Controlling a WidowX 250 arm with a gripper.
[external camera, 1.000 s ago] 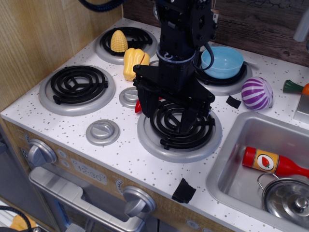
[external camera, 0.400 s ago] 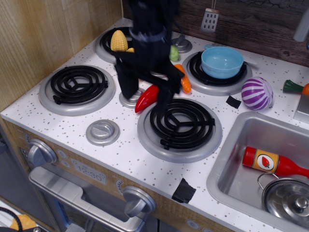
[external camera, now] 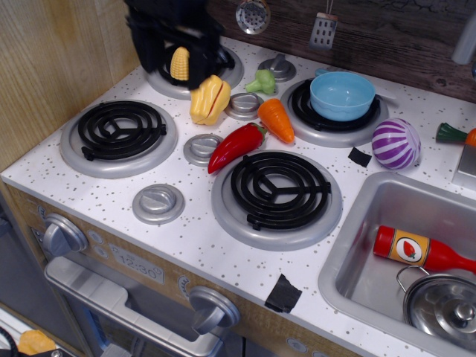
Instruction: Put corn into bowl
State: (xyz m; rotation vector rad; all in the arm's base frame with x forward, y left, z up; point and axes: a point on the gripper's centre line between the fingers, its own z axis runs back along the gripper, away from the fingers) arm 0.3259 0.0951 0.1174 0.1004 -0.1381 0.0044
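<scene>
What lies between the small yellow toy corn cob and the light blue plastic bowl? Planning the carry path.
In the only view: green broccoli and a silver knob.

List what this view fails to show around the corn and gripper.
- Gripper: motion-blurred, so whether it is shut on the corn cannot be told.
- Corn's right edge: hidden by the gripper.
- Arm above the gripper: cut off by the top edge.
- Bowl interior: front part hidden by its rim.

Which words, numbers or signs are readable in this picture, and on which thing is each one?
"12:30": on the oven clock panel, faint, so this reading is uncertain.
Red bottle in the sink: the label shows a picture only, with no readable words.
Marks beside the left knob: too small to read.
Nothing else carries text.
</scene>
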